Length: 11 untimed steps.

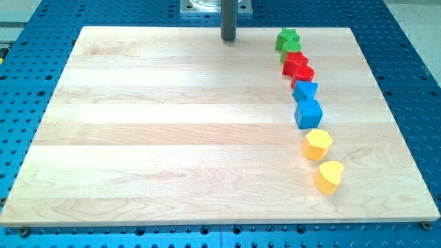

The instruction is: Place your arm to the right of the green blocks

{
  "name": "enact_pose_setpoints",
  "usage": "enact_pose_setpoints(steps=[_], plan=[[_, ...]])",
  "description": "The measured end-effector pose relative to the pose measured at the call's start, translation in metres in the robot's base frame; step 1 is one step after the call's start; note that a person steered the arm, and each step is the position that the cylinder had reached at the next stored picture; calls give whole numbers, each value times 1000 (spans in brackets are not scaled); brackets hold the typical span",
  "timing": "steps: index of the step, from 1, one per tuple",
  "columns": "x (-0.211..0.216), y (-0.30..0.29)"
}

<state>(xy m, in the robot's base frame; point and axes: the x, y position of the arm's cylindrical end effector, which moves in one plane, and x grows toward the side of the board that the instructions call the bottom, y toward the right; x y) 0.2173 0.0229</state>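
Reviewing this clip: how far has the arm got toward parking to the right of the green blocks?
Nothing looks done yet. My tip sits at the view's top edge of the wooden board, to the view's left of the green blocks, touching no block. The green blocks head a curved line above the red blocks. Left to do: bring the tip round to the greens' right side.

Eight blocks lie on the desk [172, 131], in a curving line near its right edge: two green, two red, two blue and two yellow. From the top they run green star [287, 37], second green block [290, 48], red star [295, 62], second red block [303, 74], blue block [304, 90], blue cube [308, 114], yellow hexagon [318, 143] and yellow heart [329, 176]. One dark rod stands at the top edge, its tip [228, 39] left of the green pair.
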Motion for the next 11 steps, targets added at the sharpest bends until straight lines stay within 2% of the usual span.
enact_pose_setpoints(steps=[3,4,5,6,7,8,9,11], plan=[[2,-3],[-25,-1],[-24,16],[-26,72],[-20,167],[24,204],[48,204],[48,200]])
